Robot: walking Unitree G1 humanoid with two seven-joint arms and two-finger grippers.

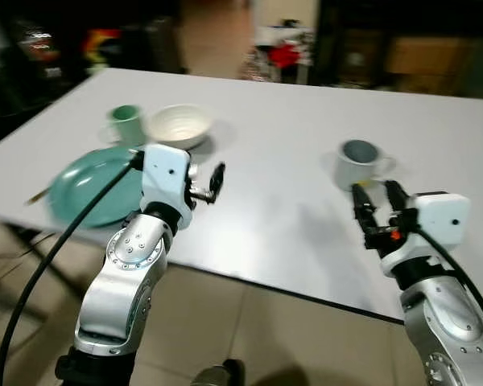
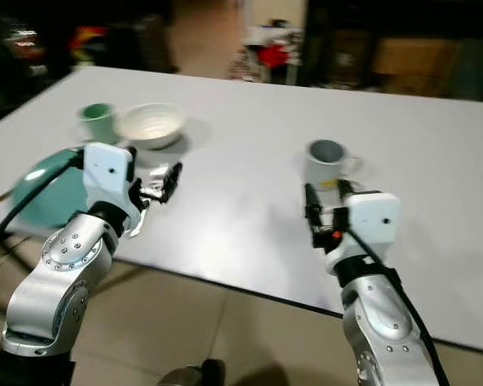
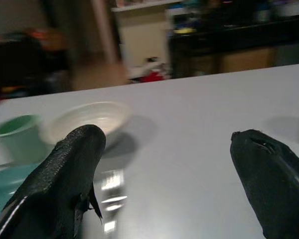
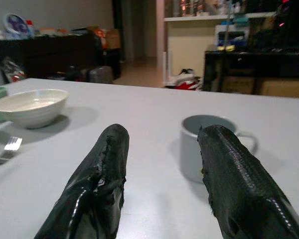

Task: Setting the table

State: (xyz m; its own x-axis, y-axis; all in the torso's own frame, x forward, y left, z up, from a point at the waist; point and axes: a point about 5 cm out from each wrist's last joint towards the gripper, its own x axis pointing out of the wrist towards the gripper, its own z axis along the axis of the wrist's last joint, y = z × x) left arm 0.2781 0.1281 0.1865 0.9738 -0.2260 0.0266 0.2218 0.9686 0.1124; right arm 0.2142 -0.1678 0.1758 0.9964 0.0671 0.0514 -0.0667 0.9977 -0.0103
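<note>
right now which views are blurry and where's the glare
Left wrist view: soft overall, blurred background, white bowl and green cup smeared, bright glare on the fork near the left gripper. Eye views: mildly blurred, dark background, sheen on the teal plate. Right wrist view: sharpest, grey mug crisp beyond the right gripper.

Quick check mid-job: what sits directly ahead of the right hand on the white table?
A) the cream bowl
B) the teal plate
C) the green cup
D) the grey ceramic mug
D: the open right hand points at the grey ceramic mug, standing just beyond its black fingertips on the white table.
</note>
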